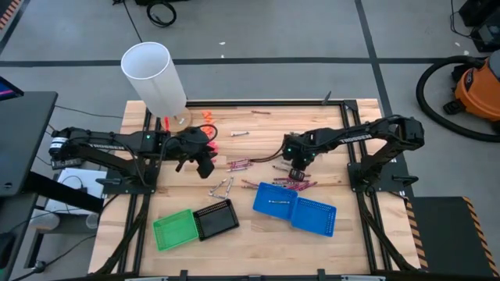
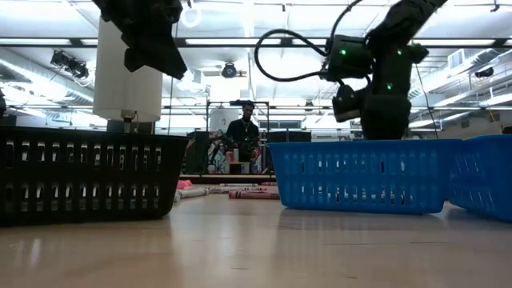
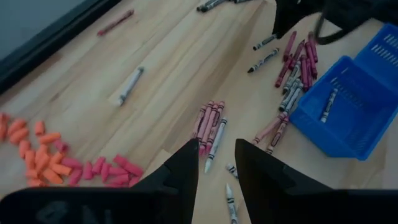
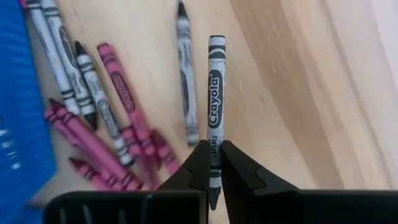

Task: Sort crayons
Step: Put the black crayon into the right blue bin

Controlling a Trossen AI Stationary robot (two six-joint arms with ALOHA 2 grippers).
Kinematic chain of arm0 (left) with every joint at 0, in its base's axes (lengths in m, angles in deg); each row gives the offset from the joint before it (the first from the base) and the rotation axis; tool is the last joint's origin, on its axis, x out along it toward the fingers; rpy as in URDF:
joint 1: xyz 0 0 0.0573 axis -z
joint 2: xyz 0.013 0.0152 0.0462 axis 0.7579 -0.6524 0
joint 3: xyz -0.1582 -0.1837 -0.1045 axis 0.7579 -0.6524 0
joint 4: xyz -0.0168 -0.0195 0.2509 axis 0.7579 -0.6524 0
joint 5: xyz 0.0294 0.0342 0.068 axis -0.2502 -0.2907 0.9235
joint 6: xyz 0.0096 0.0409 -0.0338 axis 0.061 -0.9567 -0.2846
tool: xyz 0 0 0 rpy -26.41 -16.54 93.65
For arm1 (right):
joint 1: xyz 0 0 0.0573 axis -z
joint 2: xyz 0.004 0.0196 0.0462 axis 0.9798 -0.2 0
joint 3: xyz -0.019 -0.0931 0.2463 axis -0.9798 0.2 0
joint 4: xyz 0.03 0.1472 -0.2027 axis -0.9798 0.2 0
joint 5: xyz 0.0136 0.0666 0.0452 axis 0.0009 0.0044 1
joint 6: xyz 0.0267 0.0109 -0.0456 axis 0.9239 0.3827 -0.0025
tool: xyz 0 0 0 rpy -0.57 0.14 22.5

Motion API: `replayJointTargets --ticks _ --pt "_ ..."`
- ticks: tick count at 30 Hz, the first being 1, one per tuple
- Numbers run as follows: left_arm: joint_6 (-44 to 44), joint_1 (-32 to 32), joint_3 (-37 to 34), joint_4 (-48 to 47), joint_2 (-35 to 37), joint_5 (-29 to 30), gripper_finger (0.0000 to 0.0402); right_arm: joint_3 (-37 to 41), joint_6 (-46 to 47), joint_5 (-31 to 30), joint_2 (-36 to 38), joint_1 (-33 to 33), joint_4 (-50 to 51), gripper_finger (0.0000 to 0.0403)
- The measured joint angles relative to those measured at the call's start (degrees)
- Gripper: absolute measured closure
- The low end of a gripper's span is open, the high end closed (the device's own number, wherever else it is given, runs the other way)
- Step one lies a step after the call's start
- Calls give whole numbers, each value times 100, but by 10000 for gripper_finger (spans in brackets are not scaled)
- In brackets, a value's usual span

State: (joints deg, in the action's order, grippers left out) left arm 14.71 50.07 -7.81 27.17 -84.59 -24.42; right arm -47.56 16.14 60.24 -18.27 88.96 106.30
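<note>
Grey paper wraps the crayon (image 4: pixel 215 106) pinched by its lower end between the closed fingers of the right gripper (image 4: pixel 214 163), which sits just beside the blue basket (image 1: pixel 275 200) and over the scattered pile of crayons (image 1: pixel 294 184). That grip looks thin and off-centre, so the stick could pivot or slip out during a lift, or knock the grey crayon (image 4: pixel 185 74) lying alongside. It is a slim grey Crayola, label readable, pointing straight out from the fingers. Whether it is clear of the wood is hard to tell. Left gripper (image 3: pixel 211 168) hangs with fingers partly apart, empty, above a magenta cluster (image 3: pixel 209 120); orange-pink stubs (image 3: pixel 46 155) lie well apart.
</note>
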Motion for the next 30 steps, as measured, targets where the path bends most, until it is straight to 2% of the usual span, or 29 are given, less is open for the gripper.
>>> replayJointTargets --ticks 5,8,11,14,17,22,30 --pt "-1002 379 0 306 -2 4 288 -667 1173 114 67 -127 1024 374" --pt "-1597 670 0 653 -27 -21 288 -1014 1766 146 204 -253 1271 374" --pt "-1844 863 -134 1338 -61 -390 288 -1262 2331 146 372 -404 1437 374" --pt "-1833 1046 -489 2163 -59 -826 288 -1395 2842 147 573 -652 1513 374" --pt "-1609 1189 -789 2595 -59 -910 288 -1426 3270 262 772 -978 1519 374" --pt "-1214 1234 -1067 2866 -57 -952 288 -1426 4023 434 970 -1742 1679 374" --pt "-1047 1140 -1287 3256 -2 -1093 288 -1426 5197 286 955 -2951 1674 371"
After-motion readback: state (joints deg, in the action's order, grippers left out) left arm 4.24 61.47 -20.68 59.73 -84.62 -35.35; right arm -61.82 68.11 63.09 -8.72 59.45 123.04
